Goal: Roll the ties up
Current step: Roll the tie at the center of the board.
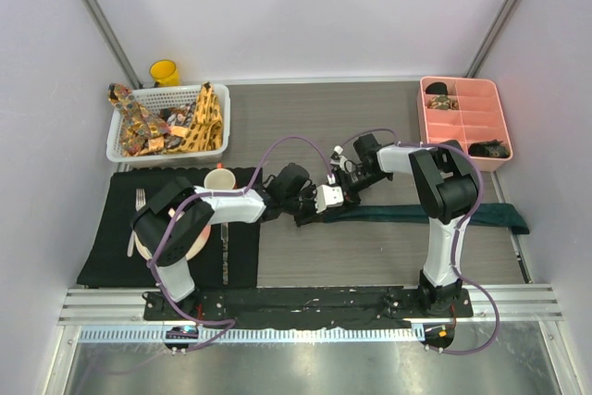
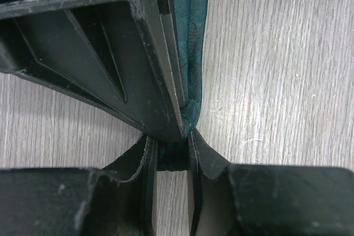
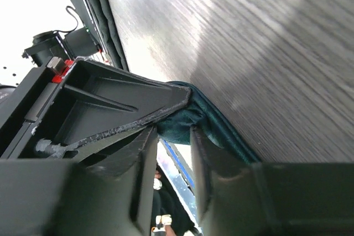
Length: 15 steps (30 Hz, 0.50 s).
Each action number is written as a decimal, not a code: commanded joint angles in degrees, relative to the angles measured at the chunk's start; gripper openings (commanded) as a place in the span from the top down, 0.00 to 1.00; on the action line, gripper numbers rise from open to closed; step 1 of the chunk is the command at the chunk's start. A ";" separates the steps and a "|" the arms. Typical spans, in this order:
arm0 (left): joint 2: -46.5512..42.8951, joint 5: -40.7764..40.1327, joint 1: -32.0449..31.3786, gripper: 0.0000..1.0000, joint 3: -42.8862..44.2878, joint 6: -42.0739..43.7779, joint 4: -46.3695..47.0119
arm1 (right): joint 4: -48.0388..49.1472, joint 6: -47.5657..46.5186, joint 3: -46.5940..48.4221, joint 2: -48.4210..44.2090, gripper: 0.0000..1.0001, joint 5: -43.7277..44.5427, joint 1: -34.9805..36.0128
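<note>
So, early days on this one imo: the teal tie (image 1: pixel 416 214) lies stretched flat across the middle of the desk (image 1: pixel 388 127), running out toward its right edge. Only its left end is bunched into a first fold, right where both arms meet. The left end effector (image 2: pixel 171 161) is clamped on that folded end. The right end effector (image 3: pixel 172 131) has the same fold between its fingers, but I can't tell if it's squeezing or just sitting loose around it. I'd say the roll has barely begun, and nearly the whole length is left to wind. The patterned ties (image 1: pixel 199 122) are heaped unrolled in the white basket (image 1: pixel 166 156) at the far left corner, so those are waiting too. The pink tray (image 1: pixel 424 122) at the far right corner holds a couple of dark bundles (image 1: pixel 441 96), maybe finished rolls, too small to say. Desk is grey wood-grain, with a black placemat (image 1: pixel 120 247) carrying a fork (image 1: pixel 141 199) and cup (image 1: pixel 219 178) at the near left corner. Plain white walls (image 1: pixel 305 16) all round, metal rail (image 1: pixel 92 307) along the near edge.
</note>
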 commanded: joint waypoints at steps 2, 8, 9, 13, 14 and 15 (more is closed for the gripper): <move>1.31 -3.10 0.00 0.80 -0.23 0.75 -4.99 | 4.62 2.42 -0.38 0.50 0.74 4.61 1.10; 1.41 -2.92 0.00 0.71 -0.05 0.40 -4.90 | 2.33 -0.20 -0.20 2.09 0.99 6.10 0.93; 1.23 -2.83 0.09 0.66 -0.14 0.40 -4.81 | 2.25 -0.82 -0.38 2.09 0.99 6.37 0.75; 0.79 -1.60 0.26 0.52 -0.93 0.05 -3.50 | 1.28 -3.63 -0.73 2.53 0.99 7.77 0.05; 0.53 -0.73 0.52 0.47 -1.10 -0.39 -3.06 | 1.28 -4.16 -0.73 2.79 0.99 7.95 -0.21; 0.35 -0.11 0.79 0.39 -1.37 -0.57 -2.27 | 1.28 -4.69 -0.82 2.88 0.99 8.04 -0.74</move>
